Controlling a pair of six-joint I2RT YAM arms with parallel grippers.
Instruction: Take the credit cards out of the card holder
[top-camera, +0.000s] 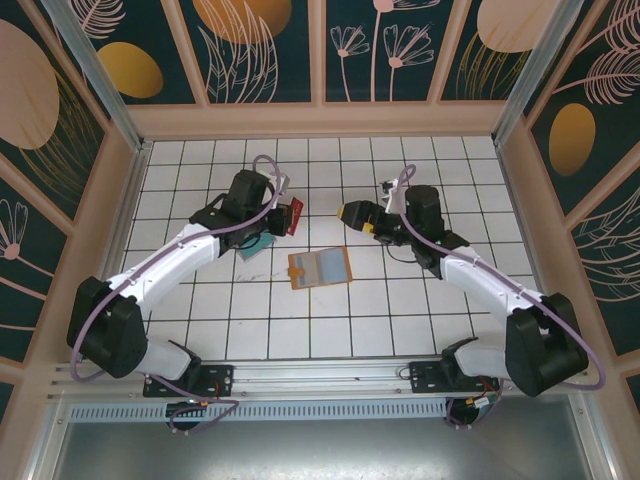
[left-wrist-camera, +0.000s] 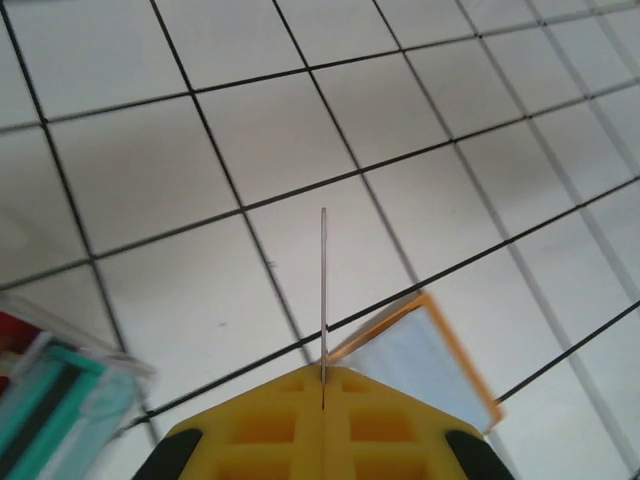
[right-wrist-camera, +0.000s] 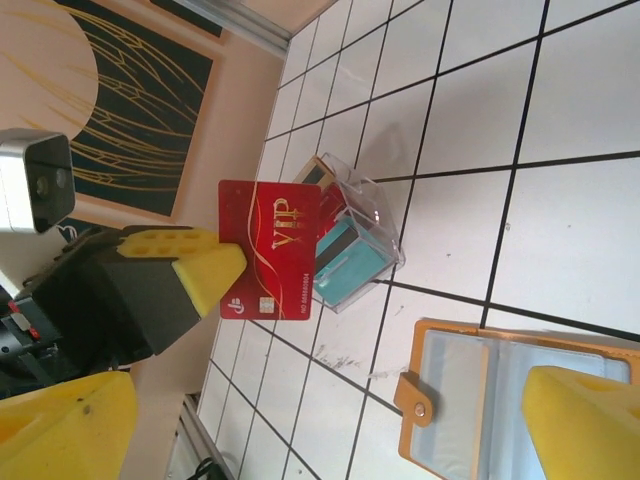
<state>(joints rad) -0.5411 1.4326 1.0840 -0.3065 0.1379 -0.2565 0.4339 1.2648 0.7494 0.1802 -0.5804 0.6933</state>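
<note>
While the left tool pinched a red VIP card near the clear box, the open card holder lay between both arms, just nearside of the gaping right tool.

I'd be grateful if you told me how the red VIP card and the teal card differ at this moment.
The red VIP card is pinched in the left gripper, held in the air; the teal card sits ungripped in the clear box. The red VIP card bears gold lettering; the teal card shows a dark stripe. Both are out of the open card holder.
</note>
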